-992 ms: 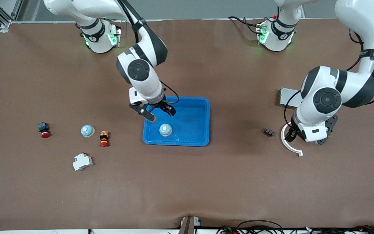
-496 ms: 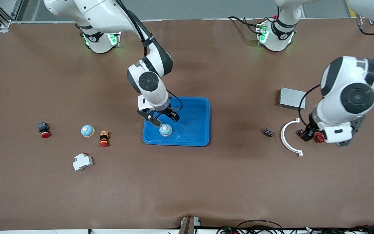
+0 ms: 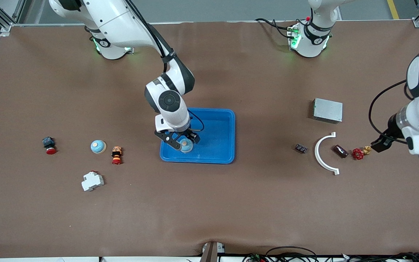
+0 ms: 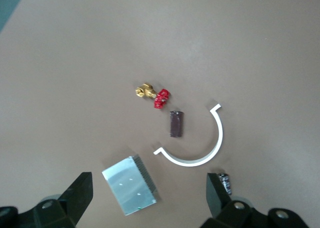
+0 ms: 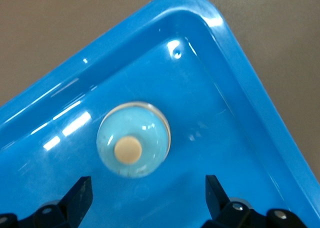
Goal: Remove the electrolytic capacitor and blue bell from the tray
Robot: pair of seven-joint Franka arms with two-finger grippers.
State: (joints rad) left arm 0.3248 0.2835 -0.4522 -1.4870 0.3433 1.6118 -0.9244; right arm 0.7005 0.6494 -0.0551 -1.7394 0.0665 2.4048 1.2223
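Note:
A light blue bell [image 3: 185,145] with a tan button stands in the blue tray [image 3: 216,127]; it also shows in the right wrist view [image 5: 132,145]. My right gripper [image 3: 181,141] is open and low over it, a finger on each side, empty [image 5: 146,195]. A second bell [image 3: 98,146] sits on the table toward the right arm's end. A dark brown cylinder, the capacitor by its look [image 3: 340,151], lies just outside the open side of a white arc [image 3: 322,154]; it also shows in the left wrist view [image 4: 176,124]. My left gripper [image 3: 379,143] is open, empty and high beside a red valve [image 3: 358,154].
A grey finned metal box [image 3: 327,110] and a small black part [image 3: 300,148] lie near the arc. Toward the right arm's end lie a red-capped button [image 3: 49,145], an orange-red button [image 3: 116,154] and a white breaker [image 3: 92,181].
My right gripper has come down from above the tray's edge to around the bell. My left arm has risen and drawn back toward its end, uncovering the brown cylinder and the valve.

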